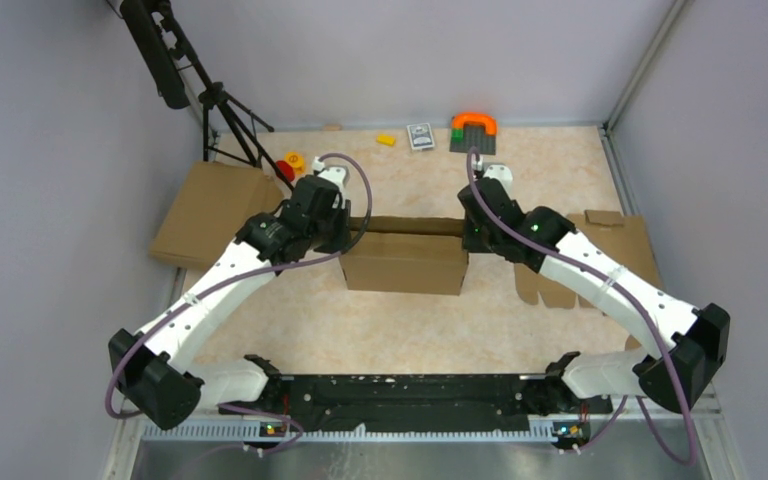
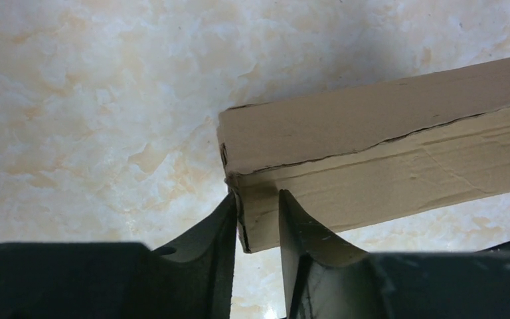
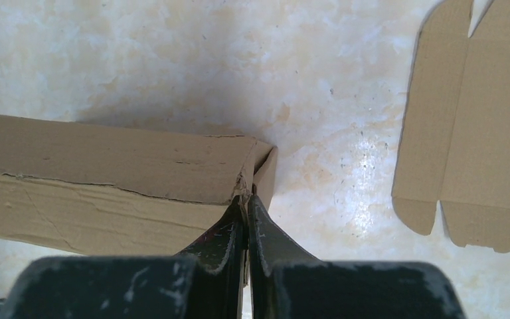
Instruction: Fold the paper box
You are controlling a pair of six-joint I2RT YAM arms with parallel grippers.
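i'm seeing the left end effector (image 2: 257, 197) standing partly open, its two fingers straddling a corner at the left end of the paper box (image 1: 403, 262), with the cardboard wall sitting between them, one finger touching the corner edge and the other resting just off it. the right end effector (image 3: 246, 199) is pinching almost fully closed on the frayed corner fold at the box's right end. the box is lying as a shallow rectangle mid-worktop (image 1: 390, 335) between both arms, with a flat cardboard blank (image 3: 458, 133) lying apart to its right.
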